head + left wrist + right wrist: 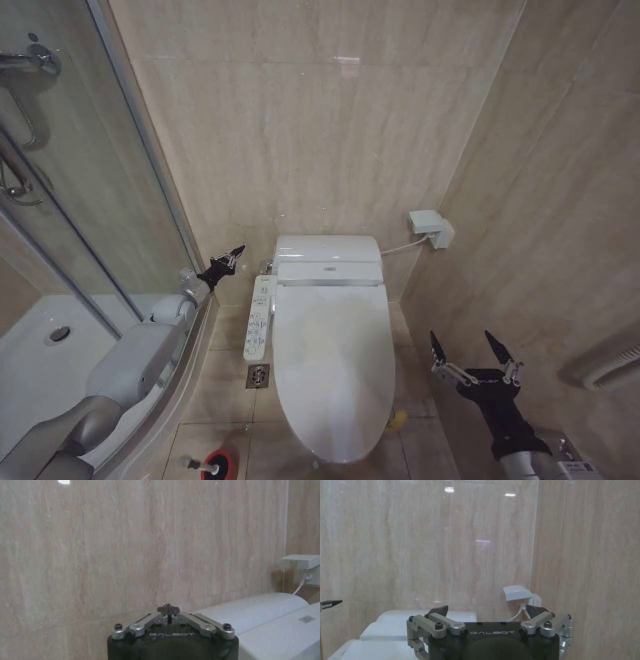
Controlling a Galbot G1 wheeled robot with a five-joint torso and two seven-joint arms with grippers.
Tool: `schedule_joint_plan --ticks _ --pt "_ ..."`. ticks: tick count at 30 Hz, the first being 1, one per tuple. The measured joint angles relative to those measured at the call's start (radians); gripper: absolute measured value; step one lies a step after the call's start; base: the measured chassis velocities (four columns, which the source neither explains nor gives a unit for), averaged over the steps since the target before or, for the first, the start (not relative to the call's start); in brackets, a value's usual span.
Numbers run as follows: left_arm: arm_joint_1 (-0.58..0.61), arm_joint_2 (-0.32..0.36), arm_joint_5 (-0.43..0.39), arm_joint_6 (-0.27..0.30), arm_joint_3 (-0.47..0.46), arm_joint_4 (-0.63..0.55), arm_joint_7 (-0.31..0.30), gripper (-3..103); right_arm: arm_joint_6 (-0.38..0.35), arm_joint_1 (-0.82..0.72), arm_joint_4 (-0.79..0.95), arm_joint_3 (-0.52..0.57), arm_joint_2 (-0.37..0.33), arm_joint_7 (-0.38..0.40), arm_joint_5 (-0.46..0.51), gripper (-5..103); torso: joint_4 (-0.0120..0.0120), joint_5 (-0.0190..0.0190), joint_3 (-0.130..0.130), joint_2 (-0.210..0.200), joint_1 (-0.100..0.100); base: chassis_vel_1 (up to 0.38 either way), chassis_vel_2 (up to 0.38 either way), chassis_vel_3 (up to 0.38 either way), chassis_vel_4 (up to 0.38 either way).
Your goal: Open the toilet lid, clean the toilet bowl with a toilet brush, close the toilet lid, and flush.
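Lid down, brush parked, both grippers off the toilet: from where things lie, I cannot tell whether the job is about to begin or all but over.

The toilet lid (332,350) lies flat and shut over the toilet bowl (322,462), between the two grippers and touched by neither. The toilet brush (204,464) stands in its red holder (221,465) on the floor, low and well back from the left gripper (224,264). That gripper hangs just beside the button panel (260,318) near the tank end, its fingers pinched together on nothing. The right gripper (472,350) hovers apart from the lid's far side, near the wall, its fingers spread wide and empty. Past it on the wall sits a socket box (430,227). Whether cleaning or flushing has happened cannot be judged.
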Motion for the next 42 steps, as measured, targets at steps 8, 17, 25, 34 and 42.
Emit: schedule_joint_plan --ticks 8,17,25,34,42 --pt "0.000 0.000 -0.001 -0.003 -0.001 0.014 0.010 0 0.000 0.000 0.000 0.000 0.000 0.000 0.000 100 -0.0001 0.0001 0.000 0.000 0.000 -0.023 0.014 0.019 -0.013" --pt "0.001 0.002 0.002 -0.013 -0.001 0.021 0.027 0 0.000 0.000 0.000 0.000 0.000 0.000 0.000 100 0.0000 0.0001 0.000 0.000 0.000 -0.069 0.062 0.063 -0.072" --pt "0.019 0.001 0.005 -0.015 -0.002 0.022 0.040 0 0.000 0.000 0.000 0.000 0.000 0.000 0.000 100 0.0000 0.0000 0.000 0.000 0.000 -0.074 0.084 0.078 -0.073" --pt "0.034 -0.001 0.006 -0.022 0.006 0.045 0.085 0 0.000 0.000 0.000 0.000 0.000 0.000 0.000 100 -0.0001 0.0000 0.000 0.000 0.000 -0.002 0.012 0.009 -0.005" --pt "0.048 -0.003 0.012 -0.029 0.025 0.057 0.114 0 0.000 0.000 0.000 0.000 0.000 0.000 0.000 100 -0.0001 0.0000 0.000 0.000 0.000 0.000 0.000 0.000 0.000"
